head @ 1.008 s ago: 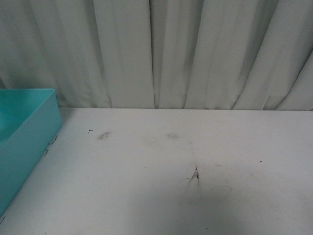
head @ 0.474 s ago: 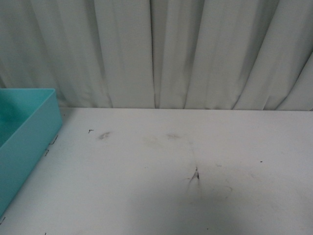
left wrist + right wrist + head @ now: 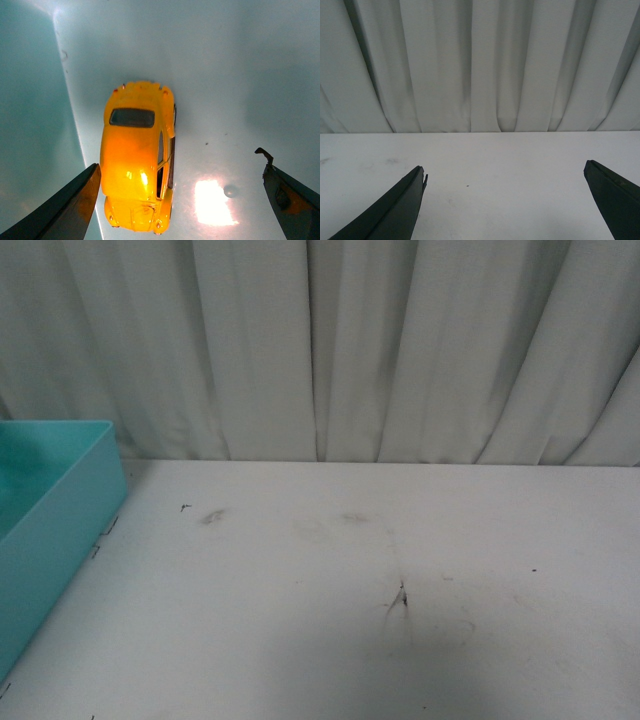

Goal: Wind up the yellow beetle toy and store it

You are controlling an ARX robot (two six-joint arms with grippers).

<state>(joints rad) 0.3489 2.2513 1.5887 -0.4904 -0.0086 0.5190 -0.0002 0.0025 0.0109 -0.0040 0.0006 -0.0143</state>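
Evidently the counter (image 3: 350,580) carries at its left edge a teal bin (image 3: 70,510), on whose floor sits the yellow toy car (image 3: 137,155), probably light, hard, slippery-glossy and free-rolling, best pinched across its doors, with the left jaws spread wide over it, empty, and the right jaws likewise.

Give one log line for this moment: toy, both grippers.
toy: yellow beetle toy lying in teal bin | left gripper: open over it | right gripper: open, empty
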